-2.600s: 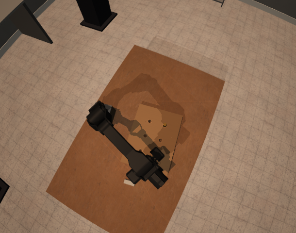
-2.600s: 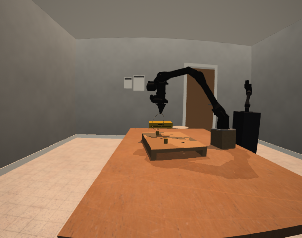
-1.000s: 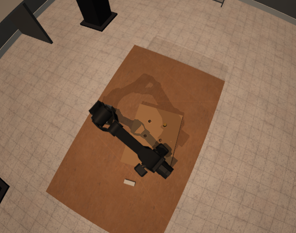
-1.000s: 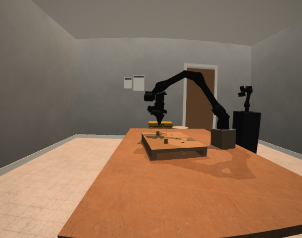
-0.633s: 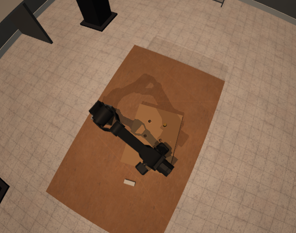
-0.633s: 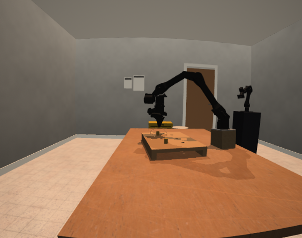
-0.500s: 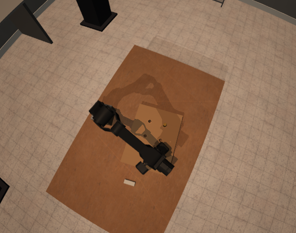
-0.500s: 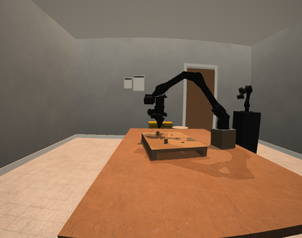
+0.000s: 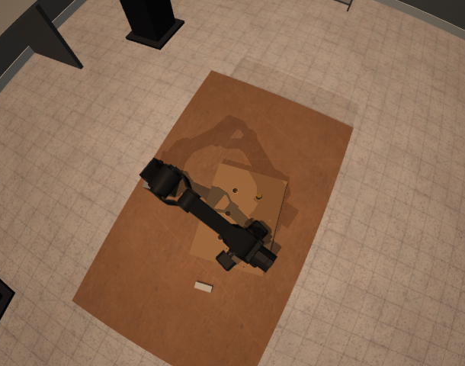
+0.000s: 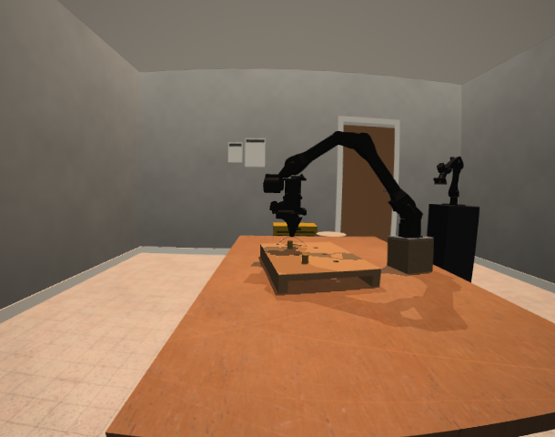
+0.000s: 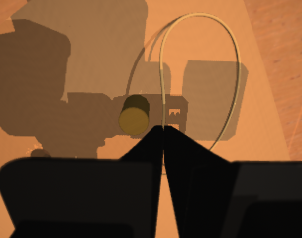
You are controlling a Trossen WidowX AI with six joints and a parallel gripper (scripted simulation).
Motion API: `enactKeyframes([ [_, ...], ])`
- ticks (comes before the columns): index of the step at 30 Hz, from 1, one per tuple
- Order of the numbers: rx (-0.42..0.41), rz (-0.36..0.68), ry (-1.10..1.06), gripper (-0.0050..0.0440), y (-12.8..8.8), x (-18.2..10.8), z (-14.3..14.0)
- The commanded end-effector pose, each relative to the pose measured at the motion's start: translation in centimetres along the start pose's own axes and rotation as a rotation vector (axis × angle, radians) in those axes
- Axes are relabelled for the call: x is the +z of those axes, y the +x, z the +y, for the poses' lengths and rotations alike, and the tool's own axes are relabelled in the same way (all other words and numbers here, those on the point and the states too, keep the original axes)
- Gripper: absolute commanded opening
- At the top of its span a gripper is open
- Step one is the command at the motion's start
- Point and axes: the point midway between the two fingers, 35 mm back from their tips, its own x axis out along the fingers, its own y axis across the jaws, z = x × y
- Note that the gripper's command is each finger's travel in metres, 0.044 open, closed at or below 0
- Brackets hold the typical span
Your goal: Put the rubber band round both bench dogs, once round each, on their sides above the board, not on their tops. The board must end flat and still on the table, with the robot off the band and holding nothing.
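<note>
The wooden board (image 9: 240, 213) lies flat on the table, with one brass bench dog (image 9: 259, 195) in the open and empty holes (image 9: 235, 190) beside it. In the exterior view two dogs stand on the board, a near dog (image 10: 304, 258) and a far dog (image 10: 289, 244). My gripper (image 10: 291, 233) points straight down just above the far dog. In the wrist view the gripper (image 11: 163, 128) is shut on the thin pale rubber band (image 11: 230, 59), which loops out ahead and to the right. The dog (image 11: 134, 118) stands just left of the fingertips, outside the loop.
A small white block (image 9: 203, 287) lies on the table beyond the board's end near the gripper. The arm's base (image 10: 409, 254) sits on the table right of the board. A black pedestal (image 10: 451, 239) with a small robot arm stands beside the table.
</note>
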Motion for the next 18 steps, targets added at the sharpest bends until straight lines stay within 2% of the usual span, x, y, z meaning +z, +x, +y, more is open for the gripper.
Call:
enactKeyframes([
  [1, 0.001, -0.021, 0.001, -0.005, -0.6, 0.6, 1.0],
  [18, 0.003, -0.029, 0.002, -0.005, -0.8, 0.7, 3.5],
])
